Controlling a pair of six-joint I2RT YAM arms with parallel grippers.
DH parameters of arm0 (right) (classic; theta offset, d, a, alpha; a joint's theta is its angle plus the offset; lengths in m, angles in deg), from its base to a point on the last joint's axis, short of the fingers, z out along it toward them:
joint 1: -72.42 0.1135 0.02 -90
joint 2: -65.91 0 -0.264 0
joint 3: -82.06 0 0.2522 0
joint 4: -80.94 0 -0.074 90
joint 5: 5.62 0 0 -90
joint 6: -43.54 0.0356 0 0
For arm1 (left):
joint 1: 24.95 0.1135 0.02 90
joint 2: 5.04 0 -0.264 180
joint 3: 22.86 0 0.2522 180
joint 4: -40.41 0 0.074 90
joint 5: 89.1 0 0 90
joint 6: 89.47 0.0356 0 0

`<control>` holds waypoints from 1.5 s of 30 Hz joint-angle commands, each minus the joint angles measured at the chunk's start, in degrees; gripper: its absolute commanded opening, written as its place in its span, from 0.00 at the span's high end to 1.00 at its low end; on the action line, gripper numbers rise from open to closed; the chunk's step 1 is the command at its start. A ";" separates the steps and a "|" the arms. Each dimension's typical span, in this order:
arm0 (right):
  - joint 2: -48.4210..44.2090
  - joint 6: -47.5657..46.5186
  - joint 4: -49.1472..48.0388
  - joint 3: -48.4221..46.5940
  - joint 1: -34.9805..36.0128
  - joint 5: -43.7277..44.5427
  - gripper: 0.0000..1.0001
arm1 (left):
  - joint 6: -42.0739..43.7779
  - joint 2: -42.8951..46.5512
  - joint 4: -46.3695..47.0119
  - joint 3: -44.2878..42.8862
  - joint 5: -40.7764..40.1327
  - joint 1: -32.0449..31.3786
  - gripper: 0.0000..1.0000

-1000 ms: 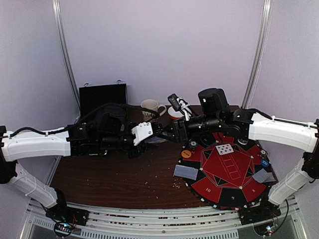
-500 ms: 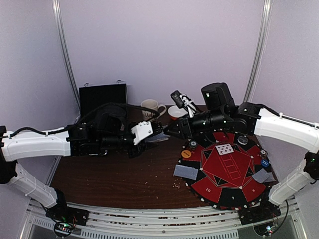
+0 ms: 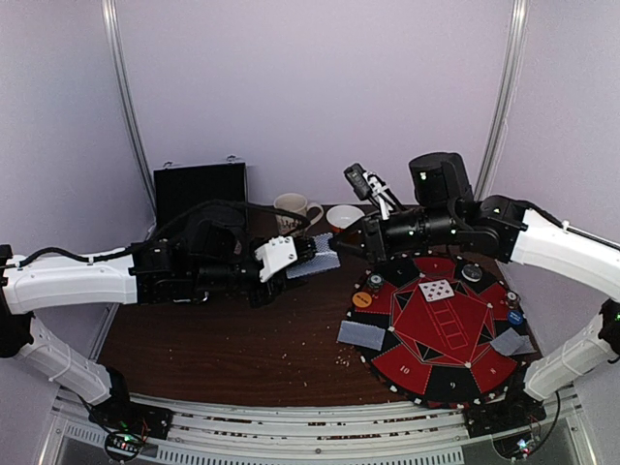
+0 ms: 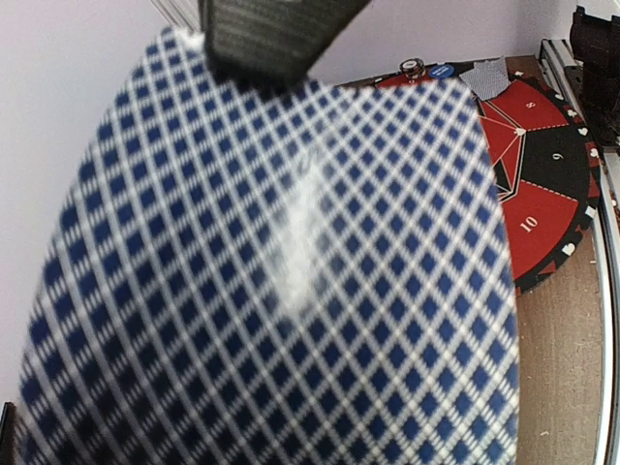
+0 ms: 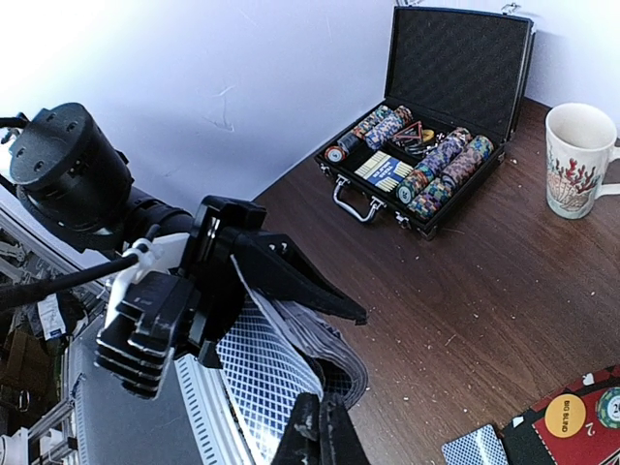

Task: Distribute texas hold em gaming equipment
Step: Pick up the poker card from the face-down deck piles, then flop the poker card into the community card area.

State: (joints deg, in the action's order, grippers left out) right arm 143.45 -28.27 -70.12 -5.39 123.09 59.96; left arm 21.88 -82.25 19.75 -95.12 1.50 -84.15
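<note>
Near edge, R side: round red/black mat [image 3: 389, 360], w/ L-rim card [image 3: 361, 335] & R-rim card [image 3: 511, 342] face down, a face-up card [image 3: 437, 290] mid-mat, an orange chip [image 3: 362, 299] & a blue chip [image 3: 516, 317].

Mid-table: L arm is stretched level toward centre. L gripper [image 3: 308, 260] is clamped on the deck [image 5: 325, 344]. R arm is reached across leftward, wrist raised. R gripper [image 5: 318, 426] is pinched tight on the top card [image 5: 257, 373], whose other end is tucked under the L finger.

Vs 1 s ago: R jaws were part open at the deck and are now closed. R wrist is drawn back rightward. L arm is unchanged.

Card backs are seen as blue-white lattice, grey from above.

Far: open case [image 5: 436, 116] w/ chip rows; mug [image 5: 579, 160].
</note>
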 commanded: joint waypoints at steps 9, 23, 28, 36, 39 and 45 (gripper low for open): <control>-8.66 -1.25 19.75 -5.35 -7.28 18.02 1.00 | -0.12 1.09 3.29 -0.40 -1.25 -0.13 0.66; 7.36 -7.31 46.67 -3.19 -19.96 70.95 1.00 | 0.01 1.10 3.12 -0.49 -1.78 -0.13 0.66; 18.13 -6.96 49.09 -2.40 -20.26 76.44 1.00 | 0.10 0.98 3.12 -0.41 -1.92 -0.13 0.66; 30.17 -9.70 47.09 -1.03 -19.69 69.98 1.00 | 0.28 0.75 3.03 -0.43 -2.01 -0.13 0.66; 33.72 -9.75 47.09 -3.91 -19.70 65.36 1.00 | 0.36 0.42 2.90 -0.44 -2.06 -0.13 0.66; 40.12 -6.00 50.11 -7.29 -20.99 55.40 1.00 | 0.40 0.38 2.77 -0.52 -2.12 -0.12 0.66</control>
State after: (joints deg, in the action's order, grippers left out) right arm 180.87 -36.68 -22.73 -11.44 102.79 122.62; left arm 21.90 -82.25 19.73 -95.12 -0.40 -84.15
